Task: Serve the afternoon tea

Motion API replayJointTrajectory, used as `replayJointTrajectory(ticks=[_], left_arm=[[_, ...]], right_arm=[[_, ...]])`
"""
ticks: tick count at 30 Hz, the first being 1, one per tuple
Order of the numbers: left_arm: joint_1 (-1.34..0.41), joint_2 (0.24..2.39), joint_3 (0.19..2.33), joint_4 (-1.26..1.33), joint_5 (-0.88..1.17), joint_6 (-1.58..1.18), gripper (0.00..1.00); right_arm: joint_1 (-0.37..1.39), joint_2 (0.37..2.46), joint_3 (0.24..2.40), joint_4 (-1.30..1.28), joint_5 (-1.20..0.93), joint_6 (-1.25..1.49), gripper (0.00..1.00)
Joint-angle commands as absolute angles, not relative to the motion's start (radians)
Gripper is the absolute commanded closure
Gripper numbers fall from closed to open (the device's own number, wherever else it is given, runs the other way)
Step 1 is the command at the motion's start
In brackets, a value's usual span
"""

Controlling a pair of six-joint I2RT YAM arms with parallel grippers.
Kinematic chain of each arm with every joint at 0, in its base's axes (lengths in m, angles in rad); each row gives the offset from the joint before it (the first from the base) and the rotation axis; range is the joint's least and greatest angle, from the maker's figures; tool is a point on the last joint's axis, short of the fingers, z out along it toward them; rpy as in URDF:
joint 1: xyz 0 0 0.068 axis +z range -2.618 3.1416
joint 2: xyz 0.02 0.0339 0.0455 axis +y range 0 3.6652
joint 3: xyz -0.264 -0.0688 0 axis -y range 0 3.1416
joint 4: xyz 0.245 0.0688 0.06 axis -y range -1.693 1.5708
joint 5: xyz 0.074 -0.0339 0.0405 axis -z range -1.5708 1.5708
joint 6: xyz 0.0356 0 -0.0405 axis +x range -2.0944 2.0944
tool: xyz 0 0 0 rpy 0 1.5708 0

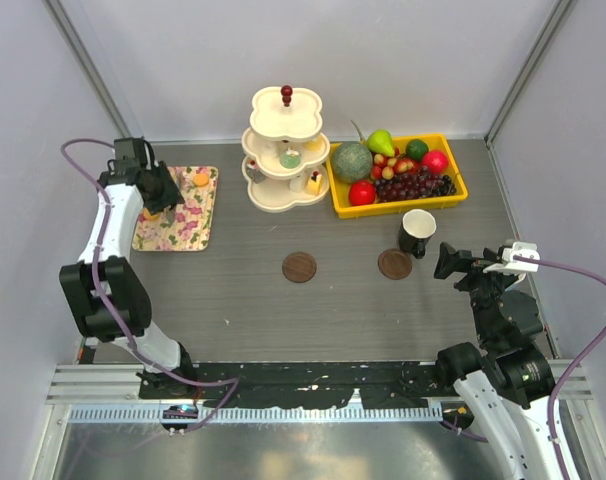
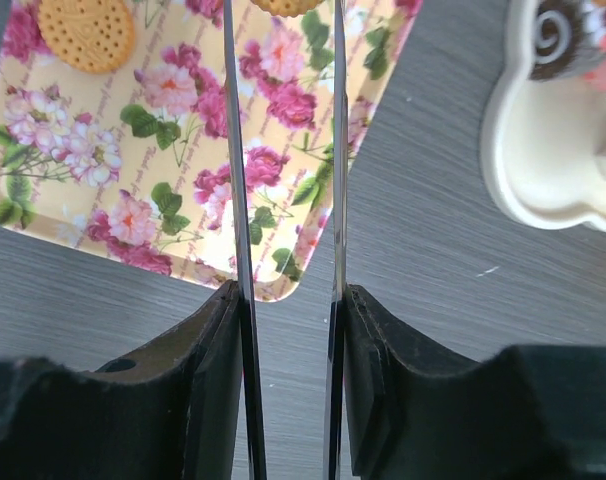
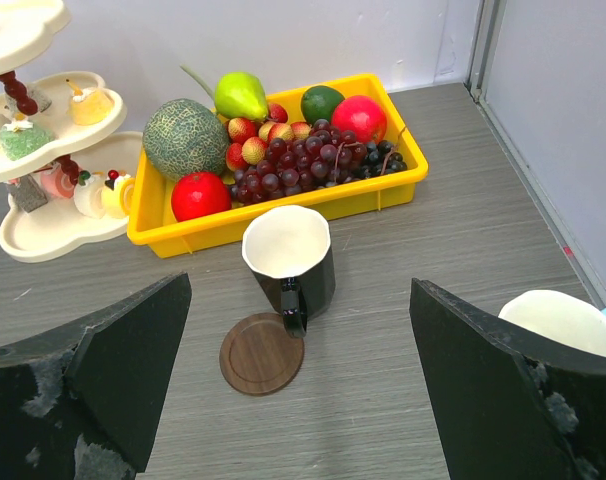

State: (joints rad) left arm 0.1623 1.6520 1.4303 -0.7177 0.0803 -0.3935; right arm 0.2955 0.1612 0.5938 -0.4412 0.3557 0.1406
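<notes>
Grey tabletop (image 1: 233, 300). Left gripper (image 1: 171, 208) left of cream three-tier stand (image 1: 286, 150), jaws narrow either side of round orange tart (image 2: 283, 6) over flowered tray (image 2: 133, 200); grip unclear (tips cropped). Right gripper (image 1: 445, 262) gaping, empty. Risk: thin blades crack or drop tart mid-carry.

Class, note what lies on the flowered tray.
Two round orange tarts lie on the flowered tray, one cut by the picture's edge. From above, the left gripper hides part of the tray.

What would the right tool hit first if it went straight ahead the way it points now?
Most likely the black mug, centred ahead of the open right tool, its handle facing it. Height is hard to judge, so it might skim the wooden coaster first.
</notes>
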Motion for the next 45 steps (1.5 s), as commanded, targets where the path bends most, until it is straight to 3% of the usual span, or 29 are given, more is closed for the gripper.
replayJointTrajectory(ticks=[1,12,20,31,37,41,45], left_arm=[[0.163,1.542,1.482,-0.709,0.126,-0.400,0.64],[0.009,1.491,1.698,-0.721,0.178,-0.365,0.64],[-0.138,1.586,1.882,-0.687,0.236,-0.356,0.64],[-0.207,1.834,2.172,-0.755,0.232,-0.353,0.64],[-0.233,1.899,2.201,-0.756,0.236,-0.344,0.64],[-0.235,1.925,2.200,-0.759,0.233,-0.344,0.61],[-0.236,1.927,2.203,-0.759,0.229,-0.341,0.51]], right_arm=[[0.299,0.153,0.598,-0.402,0.359,0.133,0.02],[0.299,0.158,0.600,-0.402,0.359,0.135,0.02],[0.299,0.161,0.600,-0.402,0.359,0.135,0.02],[0.299,0.164,0.598,-0.402,0.362,0.135,0.02],[0.299,0.167,0.597,-0.402,0.368,0.132,0.02],[0.299,0.172,0.598,-0.402,0.367,0.132,0.02],[0.299,0.172,0.597,-0.402,0.365,0.130,0.02]])
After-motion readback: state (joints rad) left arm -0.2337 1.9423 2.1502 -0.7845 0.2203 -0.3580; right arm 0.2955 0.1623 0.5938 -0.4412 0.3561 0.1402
